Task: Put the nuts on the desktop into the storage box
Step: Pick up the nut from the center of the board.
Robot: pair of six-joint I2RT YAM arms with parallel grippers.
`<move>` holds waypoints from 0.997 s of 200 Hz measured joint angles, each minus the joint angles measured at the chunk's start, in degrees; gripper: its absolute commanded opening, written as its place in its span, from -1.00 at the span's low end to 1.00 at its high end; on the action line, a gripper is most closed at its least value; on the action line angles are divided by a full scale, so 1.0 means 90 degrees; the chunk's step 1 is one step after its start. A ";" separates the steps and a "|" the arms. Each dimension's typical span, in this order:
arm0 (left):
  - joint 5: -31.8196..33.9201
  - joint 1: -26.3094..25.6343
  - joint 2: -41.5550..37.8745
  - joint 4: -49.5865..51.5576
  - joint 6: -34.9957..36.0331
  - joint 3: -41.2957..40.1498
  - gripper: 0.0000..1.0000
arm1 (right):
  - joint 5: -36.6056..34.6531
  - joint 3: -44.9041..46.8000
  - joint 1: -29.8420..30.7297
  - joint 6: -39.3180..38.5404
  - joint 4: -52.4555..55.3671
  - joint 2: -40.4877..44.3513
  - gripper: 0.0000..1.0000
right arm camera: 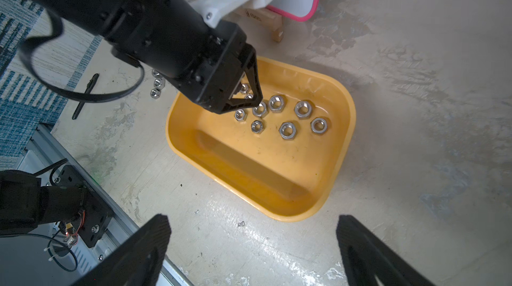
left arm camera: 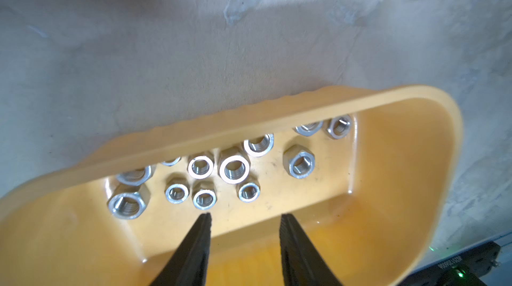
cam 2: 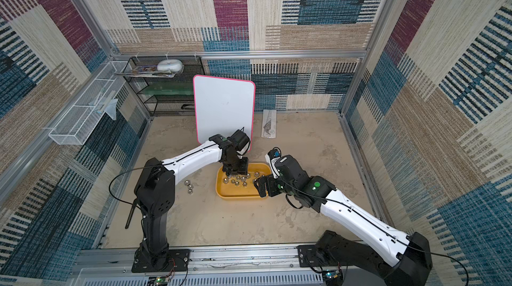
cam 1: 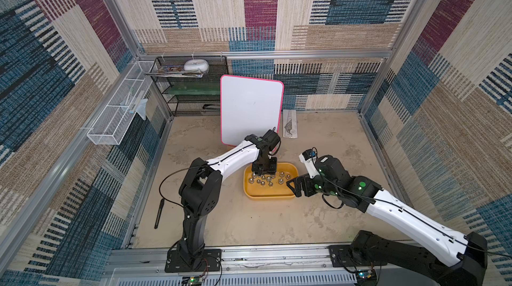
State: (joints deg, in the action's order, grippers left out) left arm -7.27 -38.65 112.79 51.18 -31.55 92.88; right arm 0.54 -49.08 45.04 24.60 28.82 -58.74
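Observation:
The mustard-yellow storage box [cam 1: 268, 195] [cam 2: 240, 194] lies mid-desktop [cam 1: 249, 223], with several silver nuts [cam 1: 267, 179] [cam 2: 239, 180] [left arm camera: 234, 168] [right arm camera: 288, 129] on its floor. Three more nuts [cam 2: 189, 186] [right arm camera: 158, 83] lie on the desktop just left of the box, hidden behind the left arm in a top view. My left gripper [cam 1: 259, 173] [cam 2: 232, 172] [left arm camera: 245, 216] points down into the box's far left part, open, nothing between its fingers. My right gripper [cam 1: 292, 187] [cam 2: 260, 187] [right arm camera: 253, 221] hovers by the box's right front corner, wide open and empty.
A pink-rimmed whiteboard [cam 1: 250, 110] stands on a wooden foot just behind the box. A black pen [cam 1: 159, 212] lies at the left edge. A black mesh rack [cam 1: 191, 87] and white wire basket [cam 1: 116, 115] sit back left; a flat packet [cam 1: 289, 123] lies back right.

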 measured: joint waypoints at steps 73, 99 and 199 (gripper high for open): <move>0.0729 0.0478 -0.1661 0.0148 -0.0328 -0.1018 0.40 | 0.0396 -0.0379 0.0002 -0.0311 -0.0384 -0.0714 0.98; 0.1093 0.0690 -0.2285 0.0182 -0.0498 -0.1569 0.56 | 0.0566 -0.0614 0.0005 -0.0483 -0.0469 -0.1059 0.99; 0.2171 0.1668 -0.4184 0.0316 -0.1158 -0.3580 0.86 | 0.0950 -0.1243 0.0005 -0.1039 -0.0743 -0.2028 0.99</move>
State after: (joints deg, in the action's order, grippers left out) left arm 12.27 -23.64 75.13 54.02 -41.98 60.66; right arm 9.08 -60.27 45.08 15.25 22.13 -76.99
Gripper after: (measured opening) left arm 0.926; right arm 0.993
